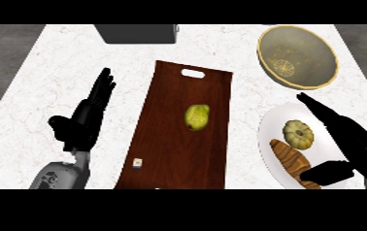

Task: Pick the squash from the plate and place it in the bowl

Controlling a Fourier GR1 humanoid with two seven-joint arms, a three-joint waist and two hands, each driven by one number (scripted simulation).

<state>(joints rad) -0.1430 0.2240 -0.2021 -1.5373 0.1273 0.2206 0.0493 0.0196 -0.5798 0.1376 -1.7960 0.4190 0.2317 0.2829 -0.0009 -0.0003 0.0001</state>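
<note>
A pale yellow ribbed squash (298,133) lies on the white plate (271,123) at the right, next to a brown croissant (291,158). My right hand (342,133) hovers over the plate's right side, open, fingers straight and pointing up-left, thumb near the croissant's lower end; it is just right of the squash and not holding it. The tan bowl (297,55) with a dark speckled inside stands beyond the plate at the upper right. My left hand (86,116) rests open on the counter at the left, fingers up.
A dark wooden cutting board (179,142) lies in the middle with a yellow-green fruit (197,117) on it and a small white item (138,163) near its lower left edge. A dark grey box (138,33) sits at the back edge.
</note>
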